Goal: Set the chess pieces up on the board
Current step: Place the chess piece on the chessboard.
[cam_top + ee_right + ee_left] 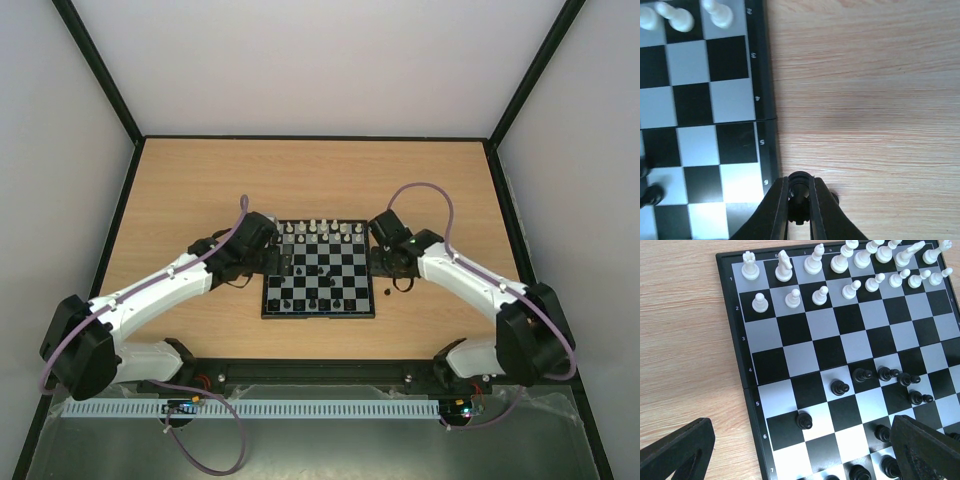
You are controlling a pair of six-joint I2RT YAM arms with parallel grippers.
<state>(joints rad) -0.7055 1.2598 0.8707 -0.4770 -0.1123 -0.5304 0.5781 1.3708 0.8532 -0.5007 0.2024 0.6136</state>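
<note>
Right wrist: right end effector (799,189) pinches black piece (799,179) just beside board (768,100).

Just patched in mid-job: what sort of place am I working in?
Probably a robot test cell: plain pale walls and black frame posts box in a wooden table holding a small chessboard.

The top external camera looks steeply down from above the near edge, taking in the whole light wooden table (200,180) and small black-and-grey chequered chessboard (318,314). Both wrist cameras hang close over that board, facing its far side: left sees its left part, right its right border.
</note>
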